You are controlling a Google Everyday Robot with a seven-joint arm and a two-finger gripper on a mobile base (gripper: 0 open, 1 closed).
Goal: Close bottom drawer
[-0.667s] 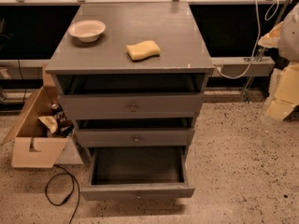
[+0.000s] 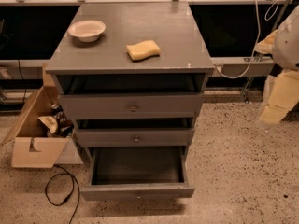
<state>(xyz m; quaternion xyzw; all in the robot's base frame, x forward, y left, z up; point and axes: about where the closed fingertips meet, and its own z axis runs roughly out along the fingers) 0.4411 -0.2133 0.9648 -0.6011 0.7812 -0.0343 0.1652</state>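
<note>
Terrazzo point(image 2: 236, 164), bottom drawer point(image 2: 138, 191) open — gripper point(image 2: 279, 97) well right

floor point(image 2: 238, 171): pale speckled terrazzo, lower frame
back: dark panels point(image 2: 229, 31) between grey rails point(image 2: 243, 62), upper frame
left: open cardboard box point(image 2: 28, 148)
hand: partly in view, right edge

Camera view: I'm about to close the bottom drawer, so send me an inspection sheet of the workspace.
surface: grey cabinet top, carrying two loose items
job's things: bottom drawer pulled far out, nothing seen inside; not yet closed
clutter: white bowl and yellow sponge on the cabinet top; open cardboard box with small items on the floor at the left
gripper: at the right edge of the view, apart from the cabinet and not touching any drawer
cables: black cable looped on the floor left of the bottom drawer; white cable hanging behind at the right
surroundings: speckled floor; upper two drawers slightly open
</note>
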